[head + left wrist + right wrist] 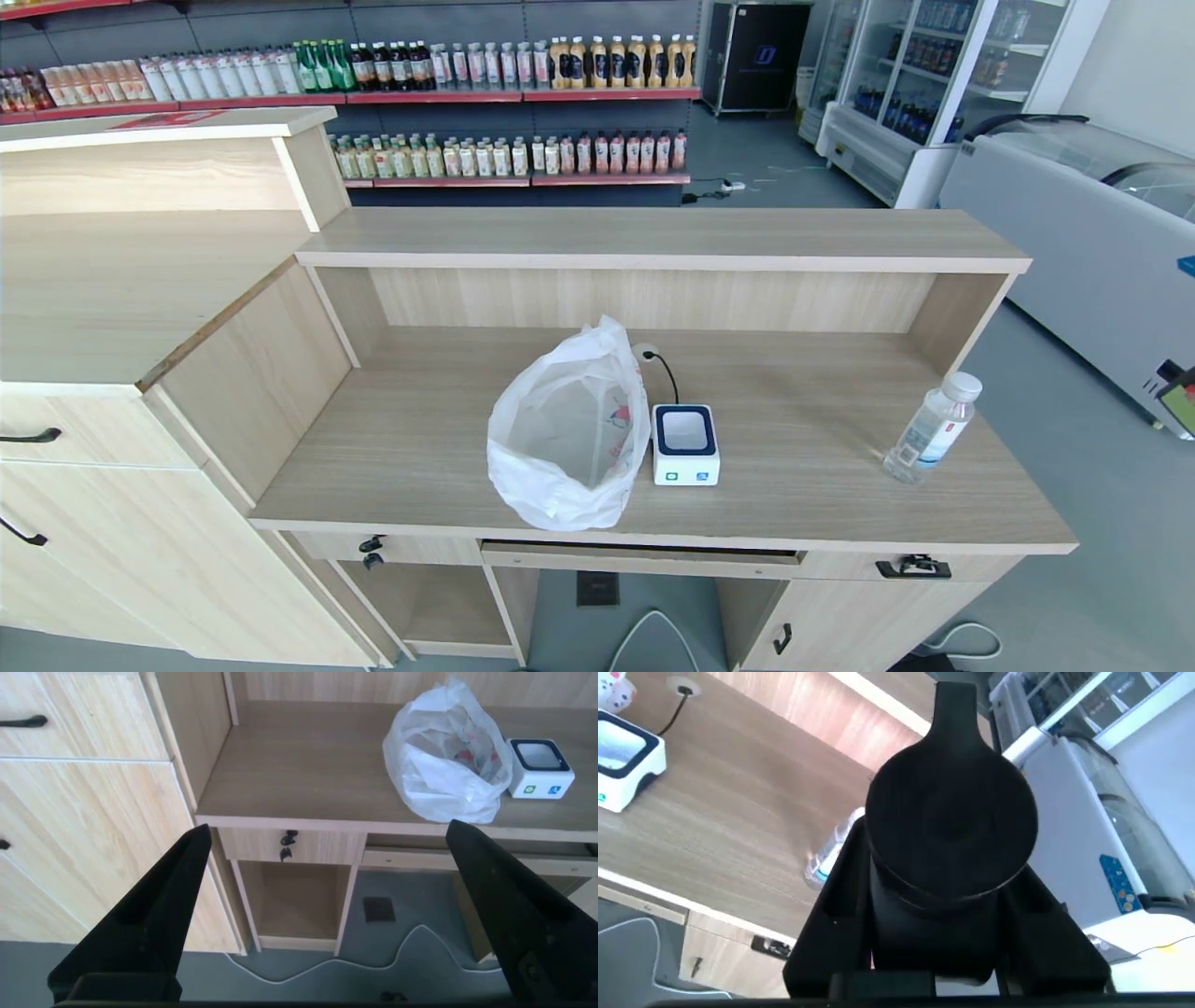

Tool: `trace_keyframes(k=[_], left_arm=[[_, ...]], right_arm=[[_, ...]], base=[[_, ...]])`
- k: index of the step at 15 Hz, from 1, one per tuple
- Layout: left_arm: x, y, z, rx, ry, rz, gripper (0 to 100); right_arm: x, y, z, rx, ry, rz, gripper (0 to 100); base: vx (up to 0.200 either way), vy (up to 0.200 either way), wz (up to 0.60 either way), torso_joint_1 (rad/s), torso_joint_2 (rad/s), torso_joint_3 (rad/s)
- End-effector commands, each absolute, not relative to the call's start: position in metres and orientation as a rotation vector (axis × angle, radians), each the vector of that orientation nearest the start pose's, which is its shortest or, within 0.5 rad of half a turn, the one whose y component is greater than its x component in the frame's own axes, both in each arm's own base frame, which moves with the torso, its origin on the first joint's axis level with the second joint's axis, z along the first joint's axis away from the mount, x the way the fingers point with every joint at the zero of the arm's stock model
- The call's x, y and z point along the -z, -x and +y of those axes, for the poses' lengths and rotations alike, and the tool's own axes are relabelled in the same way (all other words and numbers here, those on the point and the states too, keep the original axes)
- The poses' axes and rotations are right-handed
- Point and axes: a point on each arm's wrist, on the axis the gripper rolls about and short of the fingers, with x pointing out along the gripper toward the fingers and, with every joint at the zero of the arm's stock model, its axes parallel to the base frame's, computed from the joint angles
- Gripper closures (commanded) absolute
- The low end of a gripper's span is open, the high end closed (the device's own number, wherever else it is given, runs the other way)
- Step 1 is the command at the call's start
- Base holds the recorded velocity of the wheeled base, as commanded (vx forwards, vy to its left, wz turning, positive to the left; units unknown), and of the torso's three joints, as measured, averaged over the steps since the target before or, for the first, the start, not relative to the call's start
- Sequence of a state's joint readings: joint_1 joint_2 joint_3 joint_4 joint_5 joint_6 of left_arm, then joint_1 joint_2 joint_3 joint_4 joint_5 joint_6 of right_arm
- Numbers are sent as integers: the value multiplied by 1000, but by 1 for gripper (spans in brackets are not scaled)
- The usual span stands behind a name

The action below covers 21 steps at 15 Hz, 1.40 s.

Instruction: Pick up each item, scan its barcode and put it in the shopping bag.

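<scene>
- Jaws come first: the left jaws are spread wide, the two black fingers [154, 929] far apart with nothing between them. They are held high in front of the tabletop [803, 467], out by its left end.
- The right jaws are up by the right end of the tabletop. They are partly closed, with a black thing between them.
- The water bottle [932, 429] is still on the tabletop. It stands up straight with its white cap on top, near the front edge at the right end, just ahead of the right jaws.
- So I think the right arm is much nearer. The left one would have to cross over everything else. A grab from the side, around the bottle's middle, looks best, since it stands tall.
- The scanner [684, 443] sits in the middle, well apart from the bottle.
- The shopping bag [560, 429] is just beside the scanner, on its left, with its mouth open.
</scene>
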State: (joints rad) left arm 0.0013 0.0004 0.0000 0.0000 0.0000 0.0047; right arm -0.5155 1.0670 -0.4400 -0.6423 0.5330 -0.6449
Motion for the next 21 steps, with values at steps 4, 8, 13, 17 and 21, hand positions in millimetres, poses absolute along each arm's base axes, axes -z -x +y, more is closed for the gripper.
trace_keyframes(k=[4,8,13,17,21], left_arm=[[-75,23,0,-2,-5,0,0],[-75,23,0,-2,-5,0,0],[-75,23,0,-2,-5,0,0],[-75,23,0,-2,-5,0,0],[-75,23,0,-2,-5,0,0]], right_arm=[[-213,-151,-69,26,496,70,100],[-211,-203,-67,-94,11,119,100],[-192,-286,-58,-193,-410,178,100],[-158,-313,-60,-283,-539,306,100],[-139,-320,-59,-406,-531,376,100]], base=[[0,0,600,-1,-1,4],[0,0,0,0,0,0],[0,0,0,0,0,0],[0,0,0,0,0,0],[0,0,0,0,0,0]])
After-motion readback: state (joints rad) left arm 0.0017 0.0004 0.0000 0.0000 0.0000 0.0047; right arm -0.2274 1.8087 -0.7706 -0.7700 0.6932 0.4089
